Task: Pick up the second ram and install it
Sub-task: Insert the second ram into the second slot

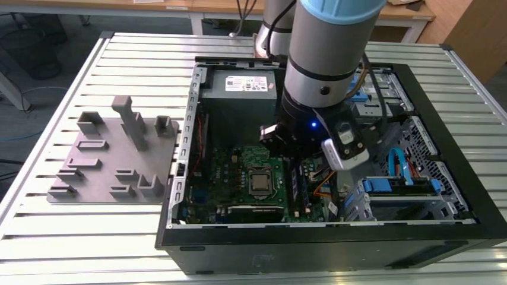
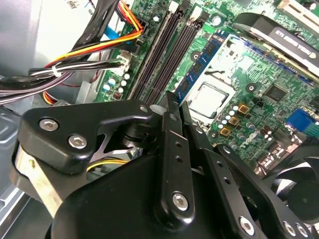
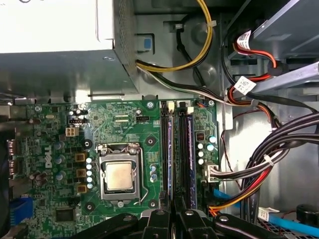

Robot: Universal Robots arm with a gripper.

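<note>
Slatted metal table [image 1: 95, 237], open computer case [image 1: 443, 178] laid on it, gripper [image 3: 173, 206] lowered over the motherboard [image 3: 124, 124], second ram [image 2: 202, 67] clenched edgewise (blue board) above the memory slots [image 3: 177, 149].

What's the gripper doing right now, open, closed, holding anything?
Gripper: closed on the second ram, which stands edge-down along the motherboard's memory slots beside the processor.
</note>
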